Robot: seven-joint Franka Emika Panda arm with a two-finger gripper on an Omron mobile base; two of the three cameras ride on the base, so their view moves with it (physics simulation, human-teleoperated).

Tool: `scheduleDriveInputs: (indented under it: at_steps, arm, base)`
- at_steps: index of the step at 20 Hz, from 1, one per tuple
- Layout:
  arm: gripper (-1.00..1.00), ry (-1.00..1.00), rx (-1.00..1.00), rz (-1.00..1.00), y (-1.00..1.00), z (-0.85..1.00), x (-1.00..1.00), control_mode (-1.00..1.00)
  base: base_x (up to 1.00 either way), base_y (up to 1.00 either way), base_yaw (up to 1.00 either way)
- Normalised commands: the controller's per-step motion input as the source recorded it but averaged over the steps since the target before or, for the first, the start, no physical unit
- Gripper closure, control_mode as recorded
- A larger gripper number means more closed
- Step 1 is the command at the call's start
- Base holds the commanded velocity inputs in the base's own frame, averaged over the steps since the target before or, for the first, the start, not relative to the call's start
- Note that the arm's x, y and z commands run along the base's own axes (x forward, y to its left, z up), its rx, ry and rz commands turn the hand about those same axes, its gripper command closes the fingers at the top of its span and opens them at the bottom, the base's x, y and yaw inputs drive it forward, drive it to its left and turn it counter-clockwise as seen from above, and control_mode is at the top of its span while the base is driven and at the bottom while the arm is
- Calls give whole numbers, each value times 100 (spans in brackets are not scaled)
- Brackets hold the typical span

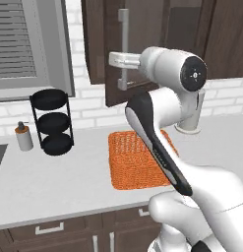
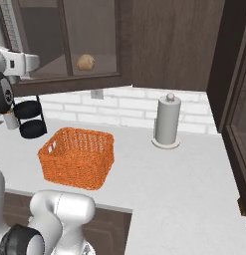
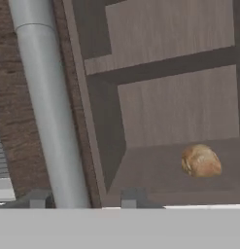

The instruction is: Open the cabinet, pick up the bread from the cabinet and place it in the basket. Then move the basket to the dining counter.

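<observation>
The dark brown cabinet point(image 1: 142, 29) hangs above the worktop, and its glass-paned door seems to stand slightly ajar. My gripper point(image 3: 85, 199) is open, with one fingertip on each side of the long silver handle point(image 3: 48, 112) and a gap left around it. From the left base the hand point(image 1: 118, 60) sits at the handle's point(image 1: 123, 49) lower half. The small golden-tan bread point(image 3: 201, 160) lies on the cabinet's lower shelf, also seen behind the glass point(image 2: 85, 62). The orange woven basket point(image 1: 137, 160) stands empty on the worktop below point(image 2: 77, 157).
A black three-tier rack point(image 1: 51, 123) and a soap dispenser point(image 1: 23, 137) stand left of the basket. A grey paper towel holder point(image 2: 167, 122) is at the wall to its right. A tall dark cabinet point(image 2: 239, 124) closes off the right end of the worktop.
</observation>
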Motion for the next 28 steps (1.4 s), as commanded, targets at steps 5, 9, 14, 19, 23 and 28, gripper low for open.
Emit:
scheduleDriveInputs:
  at_steps: [5, 9, 14, 19, 23, 28]
  arm:
    - [100, -6, 7, 0, -100, 0, -100, -100]
    - [100, -1, 4, 0, -89, 14, -100, -100]
    - [100, 5, 2, 0, -77, 28, -100, -100]
    - [100, 15, 1, 0, -76, 15, -100, -100]
    - [-100, 31, 0, 0, -21, -9, -86, -100]
    - [-100, 23, 3, 0, 27, -7, -60, -100]
  base:
    - [0, 0, 0]
    - [0, 0, 0]
    - [0, 0, 0]
    - [0, 0, 0]
    - [0, 0, 0]
    - [0, 0, 0]
